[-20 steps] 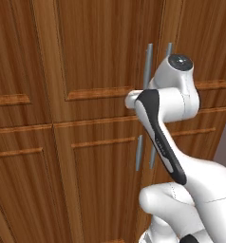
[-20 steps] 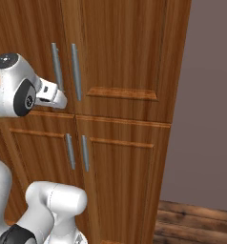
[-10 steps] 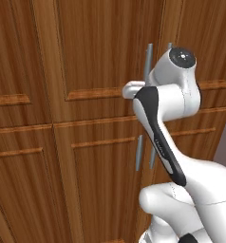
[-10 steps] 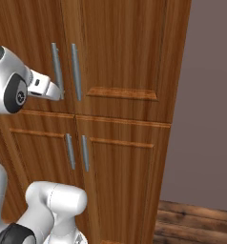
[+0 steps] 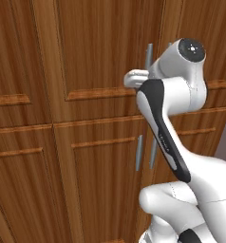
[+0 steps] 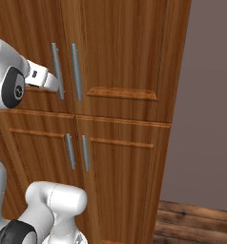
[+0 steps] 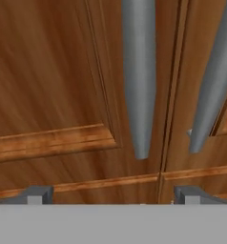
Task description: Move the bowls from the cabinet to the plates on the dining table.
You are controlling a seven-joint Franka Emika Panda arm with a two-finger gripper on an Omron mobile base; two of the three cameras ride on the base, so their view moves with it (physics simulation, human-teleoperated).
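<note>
Right base view: the hand (image 6: 56, 86) has moved up and back from the cabinet's (image 6: 125, 52) left handle (image 6: 57, 70).

Cabinet (image 6: 125, 57) glossy grained wood; handles (image 7: 138, 71) matt metal.

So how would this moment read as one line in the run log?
stage: reaching for handle | gripper: open, nothing held | target: upper left handle | cabinet: doors shut | bowls: unseen

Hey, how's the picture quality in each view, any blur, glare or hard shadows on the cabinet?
Left base view: even flat light, tall brown wooden cabinet sharp, no glare. Right base view: equally soft, slim grey metal bar handles crisp with only faint shadows. Hand view: very close in, wood grain smeared and soft, handles stretched and tapering; open gripper tips low.
</note>
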